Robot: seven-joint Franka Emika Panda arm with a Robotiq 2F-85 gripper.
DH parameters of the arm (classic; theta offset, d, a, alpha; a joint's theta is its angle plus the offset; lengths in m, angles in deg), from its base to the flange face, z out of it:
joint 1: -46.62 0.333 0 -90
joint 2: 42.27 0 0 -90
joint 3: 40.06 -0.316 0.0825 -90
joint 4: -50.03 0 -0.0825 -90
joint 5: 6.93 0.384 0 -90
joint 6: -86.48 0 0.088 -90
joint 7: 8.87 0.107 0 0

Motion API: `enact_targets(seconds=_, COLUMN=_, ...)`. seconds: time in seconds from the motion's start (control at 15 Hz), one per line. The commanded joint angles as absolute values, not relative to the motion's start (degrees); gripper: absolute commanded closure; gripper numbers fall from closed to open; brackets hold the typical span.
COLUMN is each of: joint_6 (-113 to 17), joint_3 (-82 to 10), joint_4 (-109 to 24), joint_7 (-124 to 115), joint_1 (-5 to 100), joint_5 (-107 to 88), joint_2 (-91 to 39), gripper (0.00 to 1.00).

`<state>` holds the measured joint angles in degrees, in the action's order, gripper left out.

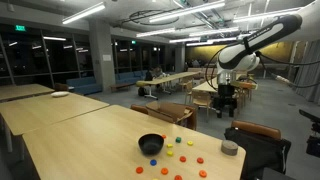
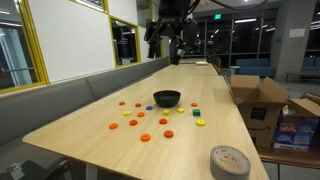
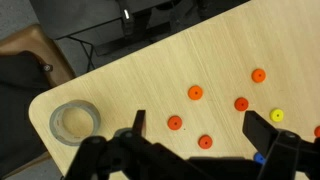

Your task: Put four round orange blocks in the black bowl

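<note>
The black bowl [image 1: 151, 144] [image 2: 166, 98] stands on the light wooden table in both exterior views and is out of the wrist view. Several round orange blocks lie scattered around it, among them one [image 2: 146, 137] toward the table's near end and one [image 1: 201, 160] close to the edge. My gripper [image 1: 226, 100] [image 2: 165, 35] hangs high above the table, open and holding nothing. In the wrist view the gripper [image 3: 198, 128] frames two orange blocks [image 3: 175, 123] [image 3: 205, 142] far below, with others [image 3: 195, 93] [image 3: 241, 103] [image 3: 259, 75] beyond.
A grey tape roll [image 3: 75, 121] [image 2: 230, 161] [image 1: 230, 147] lies near the table's corner. Small yellow pieces [image 3: 277, 116] [image 2: 201, 123] and a blue piece [image 3: 259, 157] sit among the discs. Chairs [image 1: 170, 115] and cardboard boxes [image 2: 258, 100] stand beside the table.
</note>
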<state>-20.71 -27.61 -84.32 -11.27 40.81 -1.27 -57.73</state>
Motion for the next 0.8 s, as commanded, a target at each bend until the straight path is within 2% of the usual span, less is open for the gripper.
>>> enact_targets(seconds=0.0, joint_6=-20.6, joint_3=-28.58, joint_4=-83.98, joint_7=-11.53, joint_1=39.68, joint_5=-1.0, joint_2=-57.65, gripper=0.0)
enact_targets(seconds=0.73, joint_6=-20.92, joint_3=-29.41, joint_4=-82.67, joint_7=-13.87, joint_1=40.53, joint_5=-1.49, joint_2=-55.74, gripper=0.0)
